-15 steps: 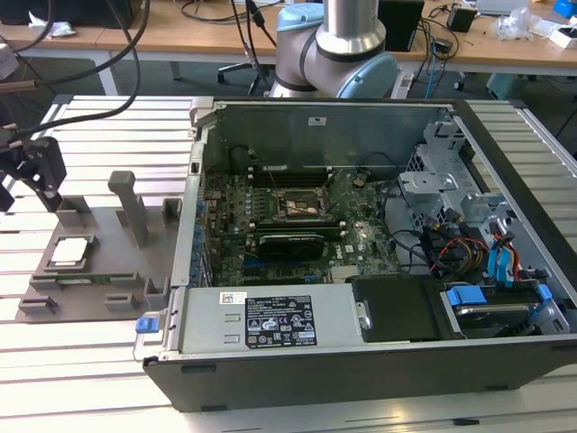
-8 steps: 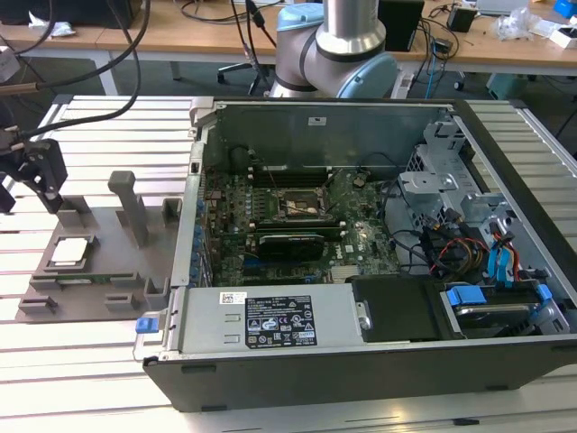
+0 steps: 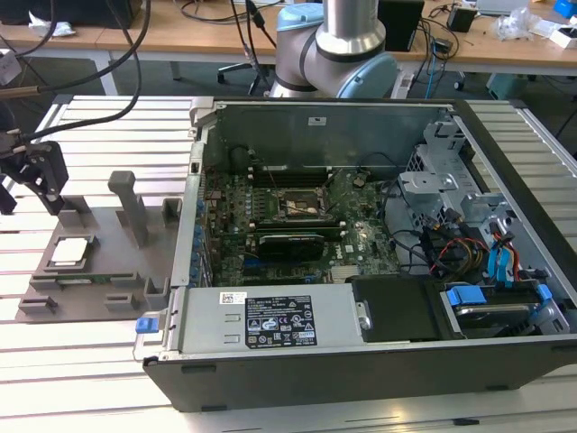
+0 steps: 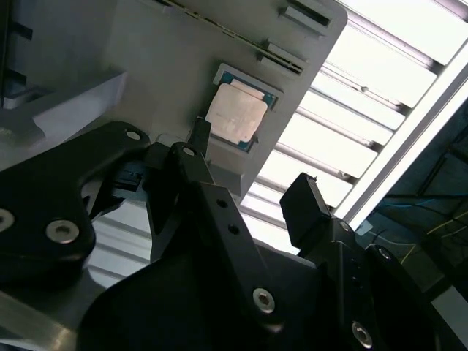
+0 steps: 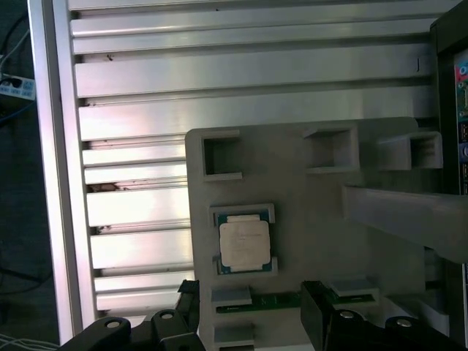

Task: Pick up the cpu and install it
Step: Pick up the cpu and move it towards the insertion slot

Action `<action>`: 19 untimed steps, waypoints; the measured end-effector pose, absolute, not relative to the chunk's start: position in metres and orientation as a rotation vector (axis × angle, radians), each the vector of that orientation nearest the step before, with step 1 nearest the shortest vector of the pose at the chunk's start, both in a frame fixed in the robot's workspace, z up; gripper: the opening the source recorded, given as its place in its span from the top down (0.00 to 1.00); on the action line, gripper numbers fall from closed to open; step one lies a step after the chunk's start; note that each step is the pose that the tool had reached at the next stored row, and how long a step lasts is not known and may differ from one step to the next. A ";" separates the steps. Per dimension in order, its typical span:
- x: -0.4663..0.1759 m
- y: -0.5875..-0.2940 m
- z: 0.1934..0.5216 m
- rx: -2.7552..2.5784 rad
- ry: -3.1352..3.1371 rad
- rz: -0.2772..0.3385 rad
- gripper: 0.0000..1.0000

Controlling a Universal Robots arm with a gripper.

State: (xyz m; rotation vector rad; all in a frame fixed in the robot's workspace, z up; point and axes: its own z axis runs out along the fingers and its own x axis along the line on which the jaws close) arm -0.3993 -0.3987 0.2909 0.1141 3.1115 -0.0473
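The exterior view looks obliquely down, from some distance, over the computer case [image 3: 361, 370] and the fixture plate [image 3: 113, 263]. Both wrist views face that plate closely, sharing the cpu [image 5: 244, 243].

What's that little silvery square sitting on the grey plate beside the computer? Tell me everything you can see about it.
The cpu is a small, thin, flat square chip with a pale, metallic-looking top and a darker rim showing around it. It lies flat, top up, in a framed recess of the grey fixture plate, to the exterior view's left of the open computer case. Only the plate touches it; the open gripper is close by but apart from it.
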 end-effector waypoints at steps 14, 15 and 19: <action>-0.399 -0.399 0.285 0.114 3.112 -0.047 0.34; -0.399 -0.399 0.285 0.114 3.112 -0.047 0.34; -0.399 -0.399 0.284 0.114 3.112 -0.047 0.34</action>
